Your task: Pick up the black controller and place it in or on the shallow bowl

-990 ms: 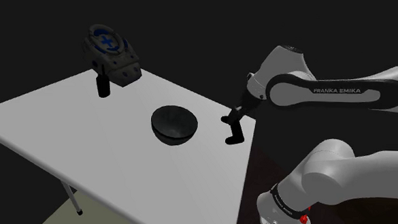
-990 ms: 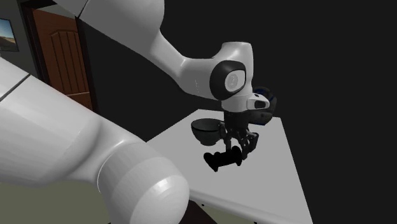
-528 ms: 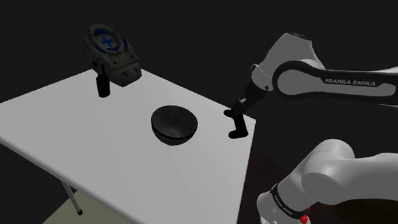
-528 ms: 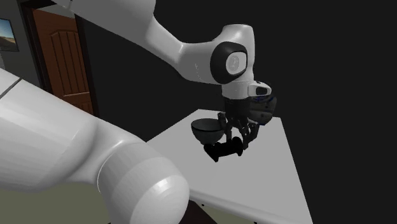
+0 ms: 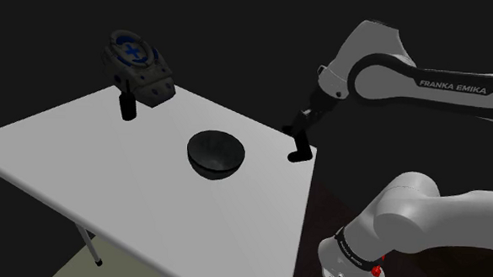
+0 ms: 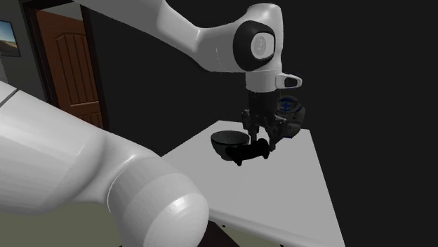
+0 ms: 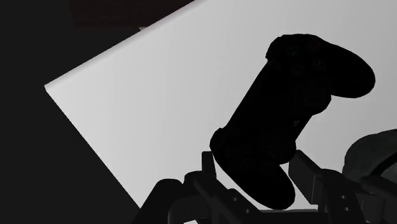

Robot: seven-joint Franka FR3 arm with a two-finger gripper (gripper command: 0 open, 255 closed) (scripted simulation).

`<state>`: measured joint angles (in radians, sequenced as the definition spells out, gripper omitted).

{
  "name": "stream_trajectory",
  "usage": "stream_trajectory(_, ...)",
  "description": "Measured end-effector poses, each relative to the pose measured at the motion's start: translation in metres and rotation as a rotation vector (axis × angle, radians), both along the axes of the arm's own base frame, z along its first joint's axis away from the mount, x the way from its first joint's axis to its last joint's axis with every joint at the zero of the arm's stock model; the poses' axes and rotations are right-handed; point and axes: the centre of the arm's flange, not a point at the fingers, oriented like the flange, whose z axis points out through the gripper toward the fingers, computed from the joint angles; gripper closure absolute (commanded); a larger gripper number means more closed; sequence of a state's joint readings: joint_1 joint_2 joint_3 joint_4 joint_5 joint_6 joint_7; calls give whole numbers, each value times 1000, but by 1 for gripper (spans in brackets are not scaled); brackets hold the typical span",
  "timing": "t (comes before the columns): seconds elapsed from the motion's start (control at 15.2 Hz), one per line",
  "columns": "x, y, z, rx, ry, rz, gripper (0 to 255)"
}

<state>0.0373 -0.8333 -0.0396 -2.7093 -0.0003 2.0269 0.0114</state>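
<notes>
Controller [image 7: 286, 114], black, rigid, likely light with smooth rounded grips, hangs pinched by one grip in the claw [image 7: 254, 175], over the white surface [image 5: 108, 179] near its corner, beside the dark bowl [image 5: 215, 153]; an off-centre hold may let it swing.

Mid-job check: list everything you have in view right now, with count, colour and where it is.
controller: 1, black, clasped in the claw, held off the table by its corner at the shoulder view's right
bowl: 1, black, near the middle of the table, nothing in it
device: 1, grey with blue markings and a black lower part, at the table's far edge, shoulder view's upper left
table: 1, white
door: 1, brown, second exterior view's left
framed picture: 1, on the wall left of the door
arm: 1, white with dark joints
claw: 1, black, shut on the controller
</notes>
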Motion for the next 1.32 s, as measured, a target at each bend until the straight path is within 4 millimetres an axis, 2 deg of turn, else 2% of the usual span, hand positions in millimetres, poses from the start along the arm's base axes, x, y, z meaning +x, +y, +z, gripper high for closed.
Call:
stream_trajectory(0.53, 3, 4, 37, 0, 0, 0, 255)
stream_trajectory(1.32, 82, 130, 45, -1, 0, 0, 255)
